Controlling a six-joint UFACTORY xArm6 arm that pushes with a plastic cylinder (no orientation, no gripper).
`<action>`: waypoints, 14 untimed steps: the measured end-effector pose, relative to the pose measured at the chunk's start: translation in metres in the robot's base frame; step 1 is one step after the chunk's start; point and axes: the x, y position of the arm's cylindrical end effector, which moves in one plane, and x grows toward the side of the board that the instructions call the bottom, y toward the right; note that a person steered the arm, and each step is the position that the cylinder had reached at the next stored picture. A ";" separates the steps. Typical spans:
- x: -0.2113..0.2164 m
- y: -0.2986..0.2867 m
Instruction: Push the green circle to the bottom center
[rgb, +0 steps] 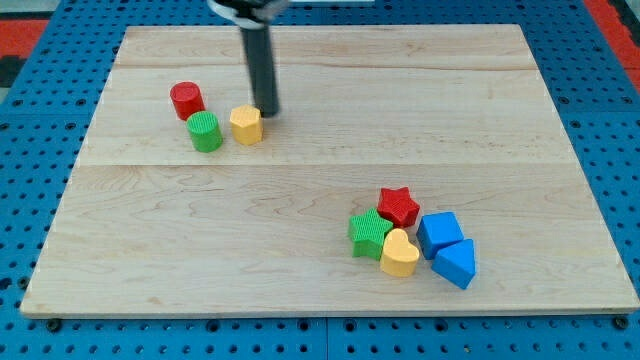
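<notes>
The green circle (205, 132) stands on the wooden board (330, 260) at the upper left. A red circle (187, 101) sits just above and left of it, and a yellow hexagon (246, 125) sits close on its right. My tip (268, 113) is down at the upper right edge of the yellow hexagon, touching or nearly touching it. The tip is about one block's width to the right of the green circle, with the hexagon between them.
A cluster lies at the lower right: a red star (398, 206), a green star (370, 233), a yellow heart (399, 253), a blue cube (439, 233) and a blue triangle (456, 263). Blue pegboard surrounds the board.
</notes>
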 end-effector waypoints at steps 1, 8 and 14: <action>-0.007 0.010; 0.067 0.138; 0.049 -0.160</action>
